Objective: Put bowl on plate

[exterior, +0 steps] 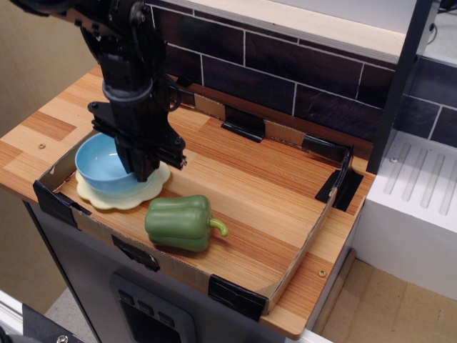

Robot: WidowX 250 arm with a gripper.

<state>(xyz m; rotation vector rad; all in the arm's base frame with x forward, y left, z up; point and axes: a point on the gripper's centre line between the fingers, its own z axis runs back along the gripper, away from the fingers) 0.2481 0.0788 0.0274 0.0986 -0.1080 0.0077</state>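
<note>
Observation.image: light-blue bowl (102, 163) down on scalloped yellow plate (153, 187), jaws gripping its right rim. I judge hasty retreat could drag bowl off, toward green pepper (181, 222).

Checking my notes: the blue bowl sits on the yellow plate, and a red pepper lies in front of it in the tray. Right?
Not quite: the pepper is green, not red, as the observation.image view shows. The blue bowl does sit on the yellow plate.
</note>
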